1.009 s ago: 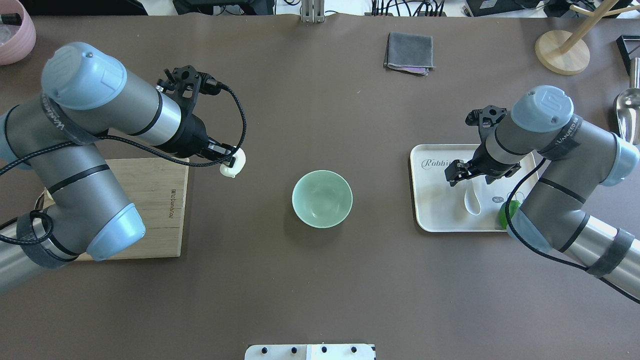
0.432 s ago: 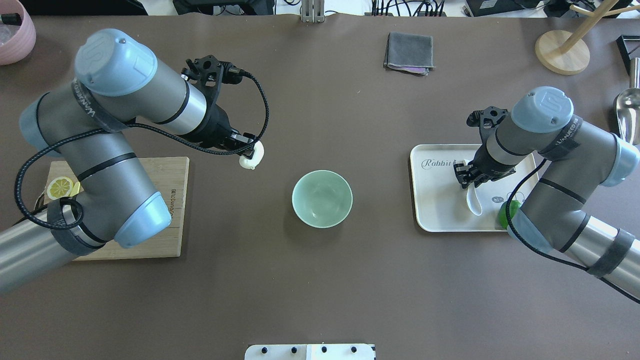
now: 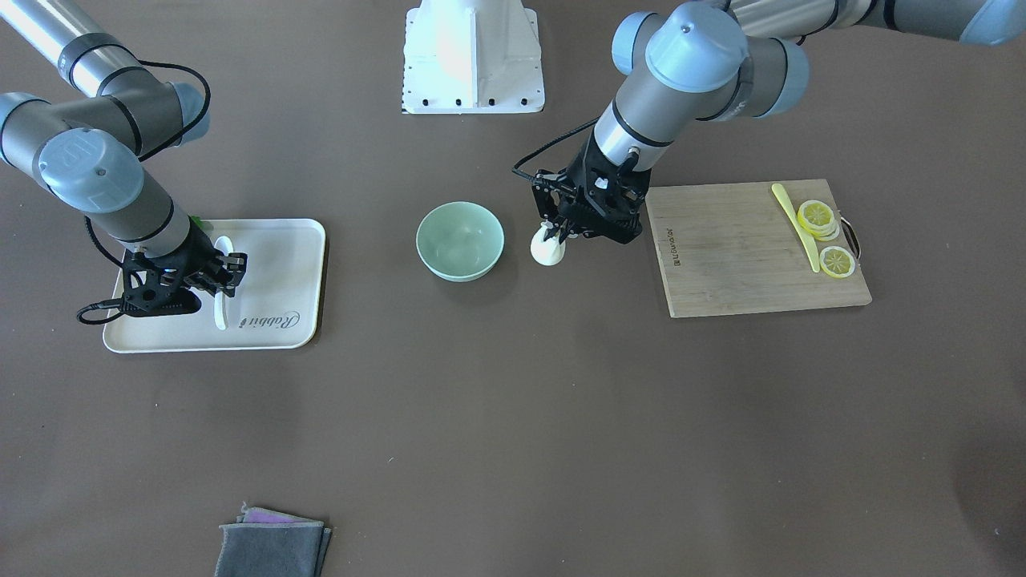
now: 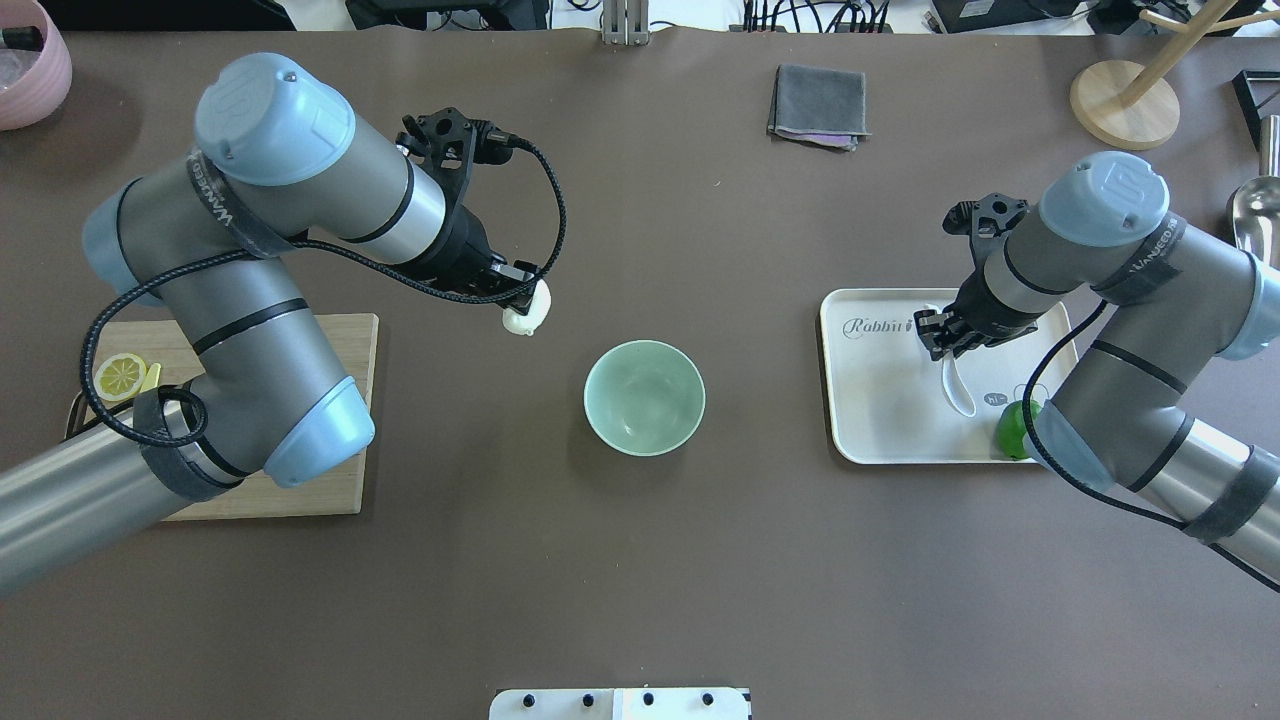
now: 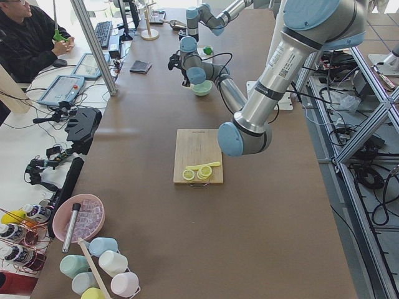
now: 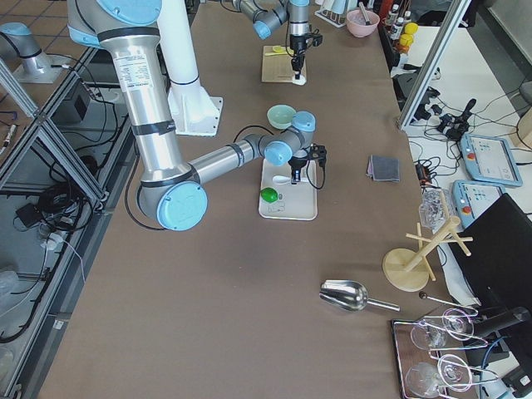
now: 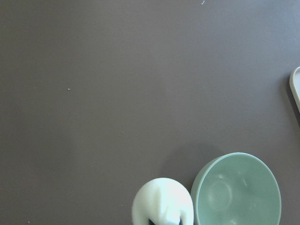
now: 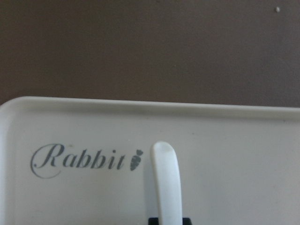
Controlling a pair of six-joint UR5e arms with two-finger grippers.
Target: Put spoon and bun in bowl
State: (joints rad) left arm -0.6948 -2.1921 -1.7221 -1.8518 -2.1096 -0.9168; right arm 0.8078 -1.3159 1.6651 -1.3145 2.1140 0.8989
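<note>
My left gripper [image 4: 520, 300] is shut on the white bun [image 4: 528, 312] and holds it above the table, left of and a little behind the pale green bowl [image 4: 644, 397]. The left wrist view shows the bun [image 7: 162, 202] just beside the bowl's rim [image 7: 206, 168]. The bowl is empty. My right gripper [image 4: 940, 335] is shut on the handle of the white spoon [image 4: 958, 385] over the white tray [image 4: 880, 425]. The right wrist view shows the spoon handle [image 8: 166, 183] sticking out past the fingers. In the front view the bun [image 3: 548, 248] hangs right of the bowl [image 3: 460, 240].
A wooden cutting board [image 4: 330, 420] with lemon slices [image 3: 826, 232] and a yellow knife [image 3: 797, 224] lies under my left arm. A green lime [image 4: 1012, 430] sits on the tray. A grey cloth [image 4: 818, 105], wooden stand [image 4: 1125, 100] and metal scoop [image 4: 1255, 220] lie at the back.
My left gripper has carried the bun off the board side toward the bowl. My right gripper has shut on the spoon handle; the spoon has shifted slightly.
</note>
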